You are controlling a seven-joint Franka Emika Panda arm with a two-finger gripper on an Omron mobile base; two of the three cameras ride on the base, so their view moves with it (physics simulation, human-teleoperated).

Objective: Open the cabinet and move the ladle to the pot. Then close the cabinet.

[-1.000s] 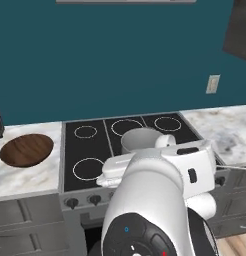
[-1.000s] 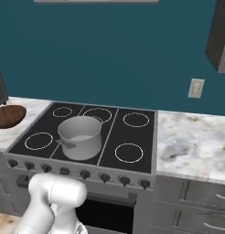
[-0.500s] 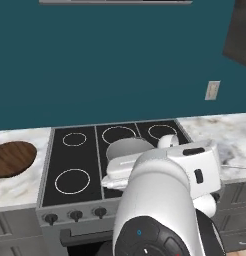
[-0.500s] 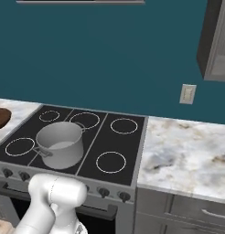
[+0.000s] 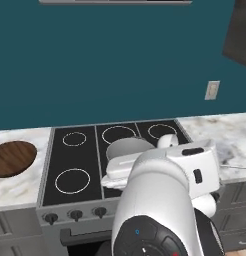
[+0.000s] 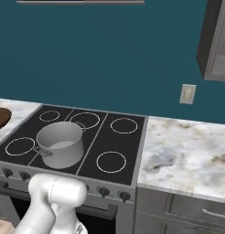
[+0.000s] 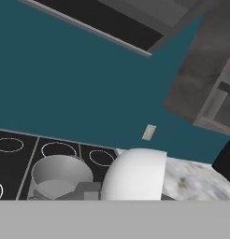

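Left base: my arm is folded low over the stove (image 5: 70, 165), hiding most of the pot (image 5: 126, 148); a wooden board (image 5: 12, 157) lies on the desk (image 5: 230, 132) far left.
Right base: pot (image 6: 60, 142) sits on the middle of the stove, ready for the ladle; cabinet (image 6: 217, 43) hangs shut, upper right, above bare desk (image 6: 187, 151).
Hand: cabinet (image 7: 205, 79) upper right, socket (image 7: 148, 132) below it, pot (image 7: 58, 175) lower left.
Jaws: closed, I judge, gripping the white ladle.
Obstacle: nothing between arm and cabinet.

In the left base view the white arm hides most of the light grey metal pot (image 5: 126, 148). The dark grey wood-grain wall cabinet (image 6: 216, 41) is cut off by the right base view's top and right edges, and the round brown wooden board (image 5: 12, 158) by the left edge.
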